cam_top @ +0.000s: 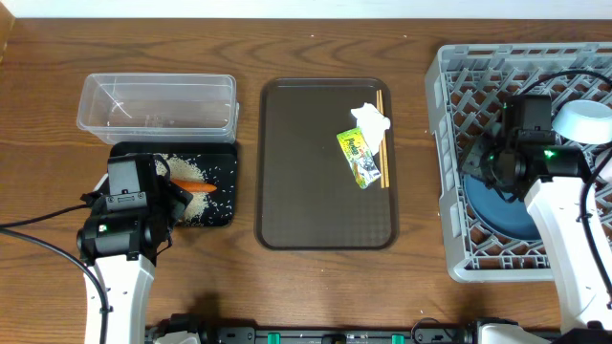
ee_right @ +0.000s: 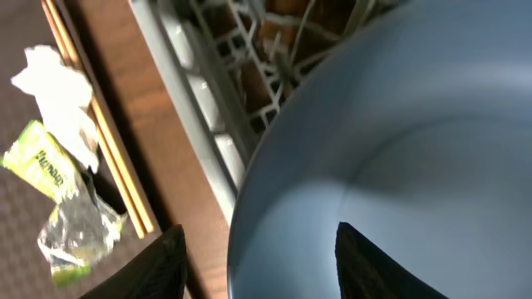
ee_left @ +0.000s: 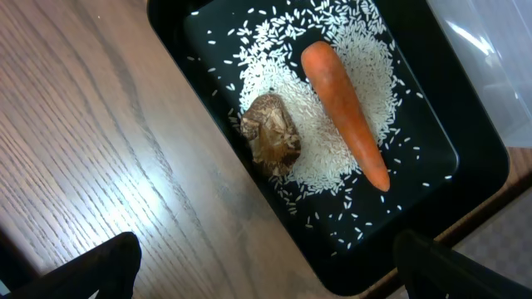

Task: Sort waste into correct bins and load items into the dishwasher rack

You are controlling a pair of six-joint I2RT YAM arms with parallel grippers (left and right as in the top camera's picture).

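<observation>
My left gripper (ee_left: 270,278) hangs open over the near corner of the black tray (ee_left: 465,158), holding nothing. In that tray lie loose white rice (ee_left: 287,91), an orange carrot (ee_left: 345,112) and a brown food lump (ee_left: 272,134). The clear tub (cam_top: 158,105) stands behind it. My right gripper (ee_right: 258,232) is open astride the rim of the dark-blue plate (ee_right: 399,149); one finger is outside with a gap, the other over the plate's face. The plate (cam_top: 502,212) sits in the dishwasher rack (cam_top: 449,143) with a white bowl (cam_top: 584,119). Tissue (cam_top: 371,118), wrapper (cam_top: 358,156) and chopsticks (cam_top: 382,134) lie on the brown tray.
The brown serving tray (cam_top: 306,172) fills the middle of the table between the bins and the rack. A strip of bare wood separates it from the rack's left wall (ee_right: 191,100). Cables run from both arms.
</observation>
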